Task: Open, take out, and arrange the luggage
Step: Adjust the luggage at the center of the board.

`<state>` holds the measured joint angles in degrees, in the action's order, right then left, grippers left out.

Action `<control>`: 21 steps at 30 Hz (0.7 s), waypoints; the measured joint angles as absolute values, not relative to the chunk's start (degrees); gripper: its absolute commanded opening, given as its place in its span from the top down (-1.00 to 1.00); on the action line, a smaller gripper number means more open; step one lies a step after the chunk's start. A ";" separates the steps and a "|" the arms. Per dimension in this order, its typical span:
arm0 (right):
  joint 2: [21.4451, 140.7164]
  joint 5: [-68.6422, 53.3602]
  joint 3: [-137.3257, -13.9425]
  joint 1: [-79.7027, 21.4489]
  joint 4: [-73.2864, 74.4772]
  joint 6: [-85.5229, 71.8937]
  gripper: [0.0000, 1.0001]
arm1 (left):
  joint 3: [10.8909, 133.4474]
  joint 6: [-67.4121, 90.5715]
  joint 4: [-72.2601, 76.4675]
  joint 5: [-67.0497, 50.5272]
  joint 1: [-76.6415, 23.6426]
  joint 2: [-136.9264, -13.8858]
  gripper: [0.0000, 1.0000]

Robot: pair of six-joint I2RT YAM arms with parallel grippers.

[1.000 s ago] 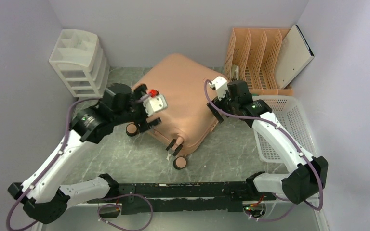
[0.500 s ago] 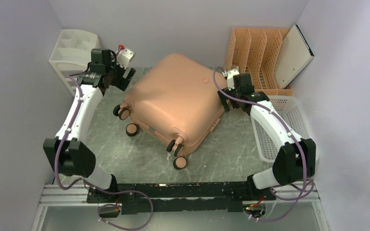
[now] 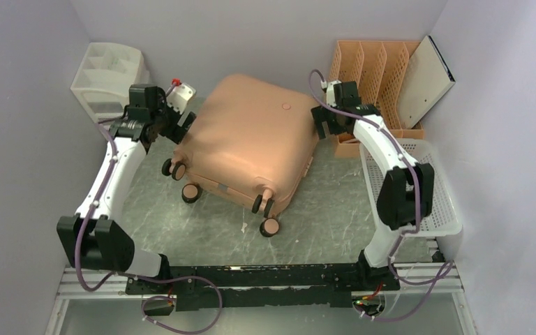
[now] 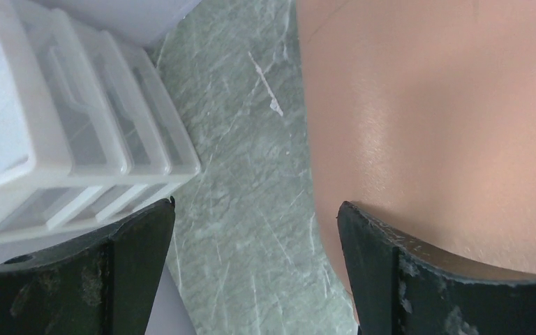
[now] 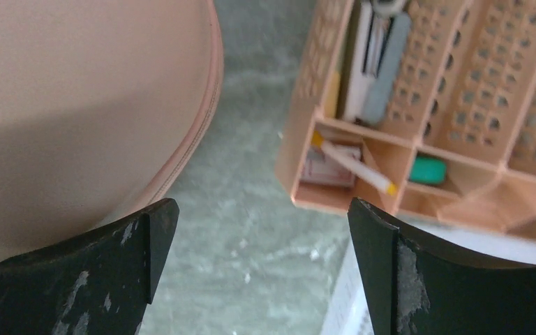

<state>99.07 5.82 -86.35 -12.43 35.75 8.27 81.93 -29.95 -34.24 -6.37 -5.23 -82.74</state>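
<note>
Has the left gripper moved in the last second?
Yes. The left gripper swung left off the salmon-pink hard-shell suitcase, toward the white plastic drawer unit.

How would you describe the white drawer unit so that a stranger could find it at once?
Start from the large salmon-pink suitcase lying in the middle of the table. Look past its left side to the far left corner: the drawer unit stands there. It is white with stacked drawers, unlike the orange slotted rack and the low white mesh basket on the right.
</note>
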 measured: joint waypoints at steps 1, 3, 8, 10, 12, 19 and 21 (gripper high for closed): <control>101.23 4.73 -88.66 -12.36 35.79 7.79 -1.00 | 80.25 -30.30 -33.50 -6.02 -5.10 -81.28 -0.85; 105.56 2.48 -93.25 -12.32 35.48 7.01 -1.00 | 77.14 -30.87 -32.80 -5.23 -4.97 -78.00 -0.85; 115.37 -2.11 -104.84 -12.49 35.97 6.83 -1.00 | 72.60 -31.90 -33.39 -6.04 -4.95 -71.72 -0.82; 118.76 -4.03 -109.12 -12.62 36.05 6.85 -1.00 | 71.42 -32.18 -33.65 -6.96 -4.95 -69.93 -0.82; 120.44 -5.76 -111.13 -12.75 35.88 6.96 -1.00 | 70.41 -32.34 -34.09 -8.08 -4.95 -68.36 -0.82; 111.59 -8.40 -102.21 -14.11 35.05 7.46 -1.00 | 66.02 -33.50 -39.48 -12.86 -5.52 -62.22 -0.82; 105.16 -8.62 -97.93 -14.94 35.18 7.68 -1.00 | 63.72 -34.09 -42.72 -13.89 -5.72 -60.73 -0.82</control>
<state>105.16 -8.62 -97.93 -14.94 35.18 7.68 63.72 -34.09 -42.72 -13.89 -5.72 -60.73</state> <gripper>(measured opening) 0.997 0.909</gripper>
